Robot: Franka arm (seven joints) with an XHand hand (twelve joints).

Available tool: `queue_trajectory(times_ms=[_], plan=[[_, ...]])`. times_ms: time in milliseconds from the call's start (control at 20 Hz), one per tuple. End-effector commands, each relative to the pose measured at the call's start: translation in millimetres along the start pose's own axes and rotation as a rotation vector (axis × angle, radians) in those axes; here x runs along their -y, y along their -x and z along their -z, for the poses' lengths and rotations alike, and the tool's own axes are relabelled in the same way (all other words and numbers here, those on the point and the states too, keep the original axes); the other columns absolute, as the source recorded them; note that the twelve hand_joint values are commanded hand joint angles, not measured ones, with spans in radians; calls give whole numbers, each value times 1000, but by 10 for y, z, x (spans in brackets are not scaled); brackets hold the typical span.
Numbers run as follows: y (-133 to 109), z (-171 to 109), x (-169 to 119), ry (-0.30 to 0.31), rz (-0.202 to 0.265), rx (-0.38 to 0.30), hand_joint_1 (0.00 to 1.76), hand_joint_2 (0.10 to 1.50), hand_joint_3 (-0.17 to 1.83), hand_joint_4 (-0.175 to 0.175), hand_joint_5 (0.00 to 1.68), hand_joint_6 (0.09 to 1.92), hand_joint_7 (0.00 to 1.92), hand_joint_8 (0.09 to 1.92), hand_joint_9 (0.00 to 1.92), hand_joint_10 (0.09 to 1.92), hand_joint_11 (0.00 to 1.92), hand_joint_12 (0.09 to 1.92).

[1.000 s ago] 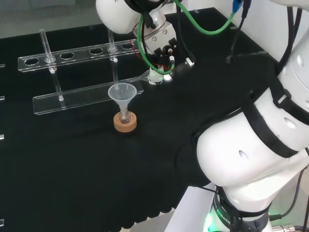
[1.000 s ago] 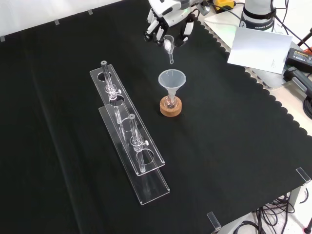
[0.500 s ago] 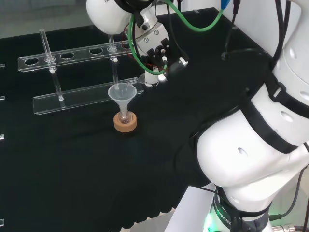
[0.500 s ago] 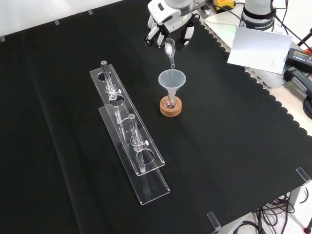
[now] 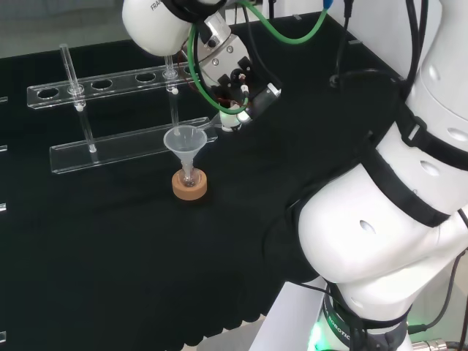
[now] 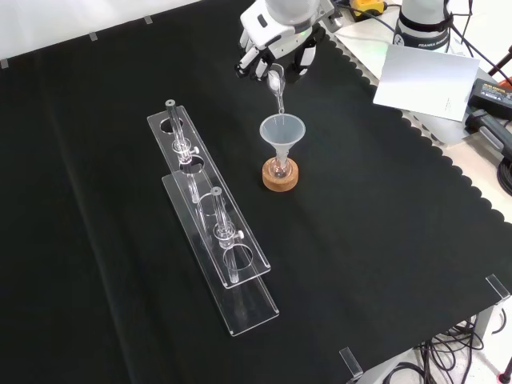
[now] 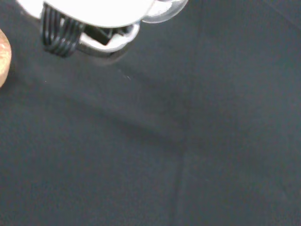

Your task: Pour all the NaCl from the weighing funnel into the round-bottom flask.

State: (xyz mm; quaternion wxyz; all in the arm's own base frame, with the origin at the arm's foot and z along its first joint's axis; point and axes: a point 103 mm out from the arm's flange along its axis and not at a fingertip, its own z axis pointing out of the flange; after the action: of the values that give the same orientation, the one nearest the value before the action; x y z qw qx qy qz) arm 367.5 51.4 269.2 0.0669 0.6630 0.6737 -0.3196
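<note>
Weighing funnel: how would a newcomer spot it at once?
In the front view, find the cork ring mid-cloth, carrying a clear funnel. Just above its mouth hangs the weighing funnel, pinched in the hand: small, spoon-shaped, spout tipped downward, unlike the rack's upright tubes.

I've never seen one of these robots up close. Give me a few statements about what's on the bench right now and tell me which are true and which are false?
1. The hand holds the weighing funnel. True.
2. The flask lies on its side. False: it stands upright in a cork ring.
3. A clear funnel sits in the flask's neck. True.
4. The racks are stacked on the cork ring. False: they stand apart from it on the cloth.
</note>
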Motion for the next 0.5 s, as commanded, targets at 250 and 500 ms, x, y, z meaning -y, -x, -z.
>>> queue_trajectory(times_ms=[250, 500], plan=[[-59, 70, -9, 4, 0, 51, 1149, 683, 511, 175, 1434, 306, 626, 674, 1170, 190, 1074, 866], [-69, 102, -19, -3, -4, 66, 1150, 683, 511, 175, 1433, 307, 625, 675, 1171, 187, 1075, 864]])
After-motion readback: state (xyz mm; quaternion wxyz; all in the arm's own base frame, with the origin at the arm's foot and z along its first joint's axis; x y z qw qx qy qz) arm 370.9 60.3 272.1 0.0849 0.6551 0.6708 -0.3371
